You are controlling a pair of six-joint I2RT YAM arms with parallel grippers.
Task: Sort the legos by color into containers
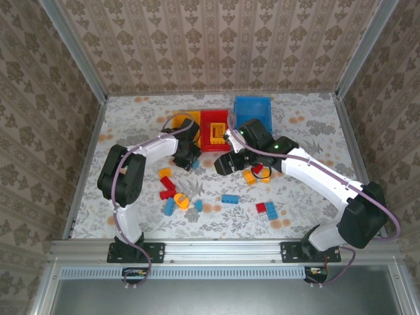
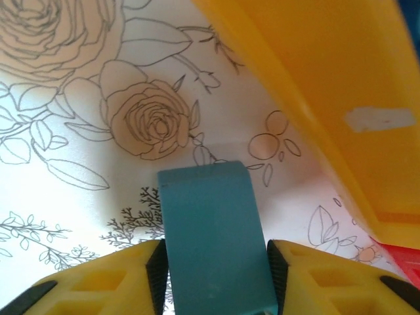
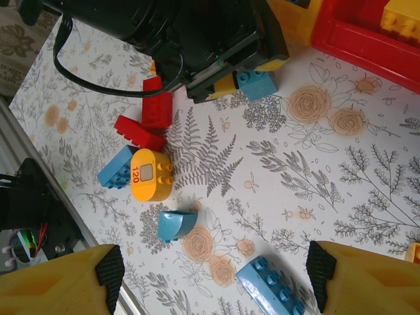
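My left gripper (image 2: 216, 266) is shut on a blue lego (image 2: 213, 230), its pads pressed on both sides, low over the table beside the yellow container (image 2: 328, 79). From above, that gripper (image 1: 189, 159) sits just in front of the yellow container (image 1: 178, 121) and the red container (image 1: 213, 129); the blue container (image 1: 253, 111) stands to their right. My right gripper (image 3: 215, 272) is open and hangs over loose legos: a curved blue one (image 3: 176, 224), a long blue one (image 3: 272, 289) and a yellow one (image 3: 152, 174). Seen from above, it (image 1: 226, 162) hovers near the table's middle.
Red legos (image 3: 157, 108), (image 3: 139, 133) and a blue one (image 3: 117, 167) lie left of centre. More bricks (image 1: 249, 177) lie at the front right (image 1: 266, 210) and under my right arm. A yellow brick (image 3: 400, 20) sits inside the red container. Metal rails edge the table.
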